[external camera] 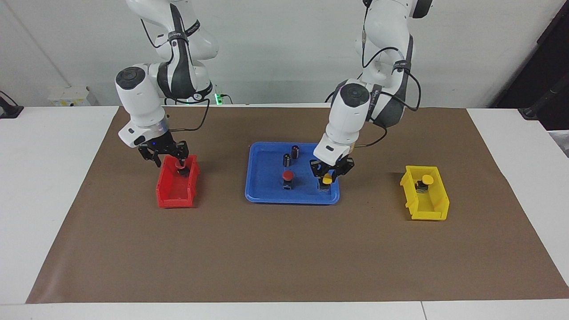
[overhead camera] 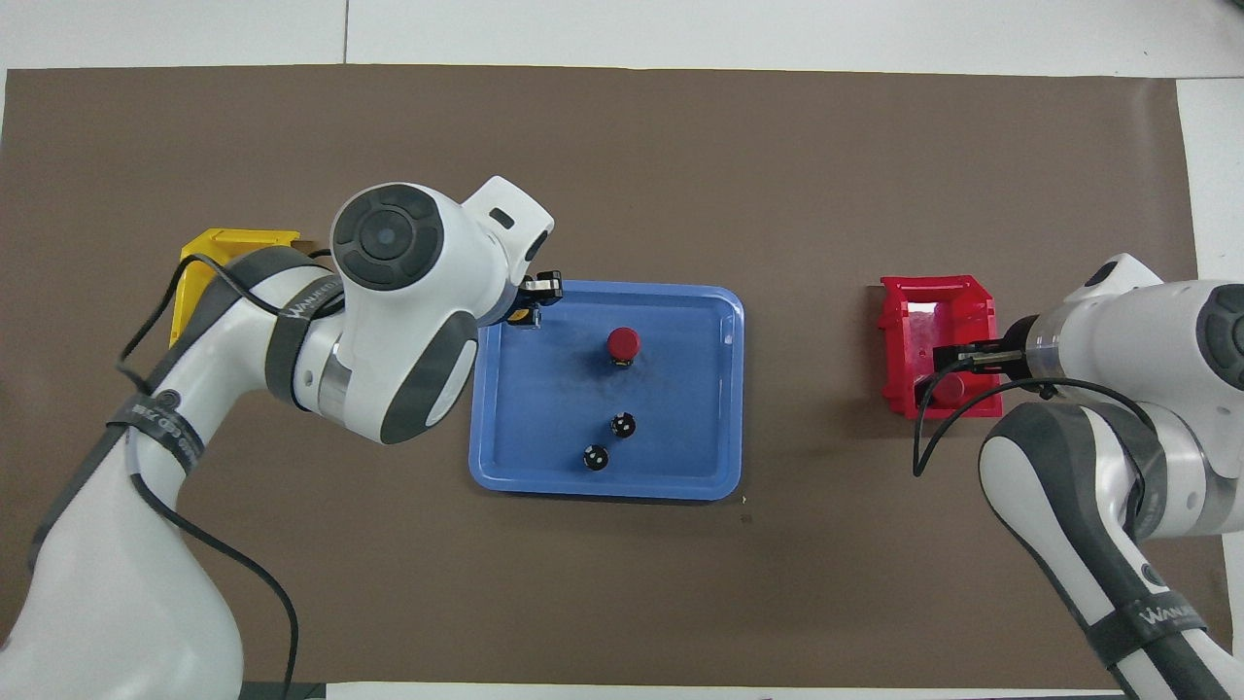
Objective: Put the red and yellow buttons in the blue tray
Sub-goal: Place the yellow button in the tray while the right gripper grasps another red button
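The blue tray (external camera: 266, 178) (overhead camera: 680, 389) lies mid-table. One red button (external camera: 288, 175) (overhead camera: 623, 342) stands in it. My left gripper (external camera: 327, 178) is shut on a yellow button (external camera: 327, 179), low over the tray's corner toward the left arm's end. In the overhead view the left arm partly hides this button. A second yellow button (external camera: 426, 179) sits in the yellow bin (external camera: 433, 204). My right gripper (external camera: 180, 162) (overhead camera: 957, 358) is above the red bin (external camera: 175, 195) (overhead camera: 933, 311), over a second red button (external camera: 180, 165).
Two small dark cylinders (external camera: 295, 151) (external camera: 286, 159) stand in the tray nearer to the robots than the red button; they also show in the overhead view (overhead camera: 623, 425) (overhead camera: 596, 457). The yellow bin (overhead camera: 228, 243) is partly hidden there. Brown paper (external camera: 284, 249) covers the table.
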Motion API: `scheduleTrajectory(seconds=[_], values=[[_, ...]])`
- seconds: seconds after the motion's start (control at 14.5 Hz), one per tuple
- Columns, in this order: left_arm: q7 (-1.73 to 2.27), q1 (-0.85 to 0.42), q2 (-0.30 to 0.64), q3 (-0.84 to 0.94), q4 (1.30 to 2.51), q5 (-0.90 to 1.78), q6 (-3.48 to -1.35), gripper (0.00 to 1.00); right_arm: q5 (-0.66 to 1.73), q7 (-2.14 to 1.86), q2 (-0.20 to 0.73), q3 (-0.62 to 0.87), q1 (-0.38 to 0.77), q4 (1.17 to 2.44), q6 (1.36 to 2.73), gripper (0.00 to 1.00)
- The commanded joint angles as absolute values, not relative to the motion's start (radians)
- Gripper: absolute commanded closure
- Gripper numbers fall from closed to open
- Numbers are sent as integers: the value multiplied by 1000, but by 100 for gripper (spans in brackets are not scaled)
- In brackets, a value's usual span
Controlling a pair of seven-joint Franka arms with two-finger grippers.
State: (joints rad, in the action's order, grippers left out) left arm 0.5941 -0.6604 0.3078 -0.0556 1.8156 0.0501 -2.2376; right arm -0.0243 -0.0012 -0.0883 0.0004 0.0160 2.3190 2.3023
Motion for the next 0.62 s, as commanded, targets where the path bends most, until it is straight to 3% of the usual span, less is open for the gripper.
scheduleTrajectory(seconds=[0.0,0.21,0.28,0.41,0.55], values=[[633,-701,342,-77,1821,74,-2293,99,-6,-20,-86,9,11,2370,2373,25],[644,-722,348,-77,1824,74,-2283,97,-6,-20,-95,9,12,2408,2408,28],[644,-727,347,-77,1824,74,-2280,84,-6,-21,-97,9,12,2414,2410,29],[644,-727,347,-78,1822,74,-2272,35,-6,-21,-100,11,12,2424,2414,35],[632,-724,333,-81,1815,72,-2209,9,-6,-28,-104,9,12,2437,2418,41]])
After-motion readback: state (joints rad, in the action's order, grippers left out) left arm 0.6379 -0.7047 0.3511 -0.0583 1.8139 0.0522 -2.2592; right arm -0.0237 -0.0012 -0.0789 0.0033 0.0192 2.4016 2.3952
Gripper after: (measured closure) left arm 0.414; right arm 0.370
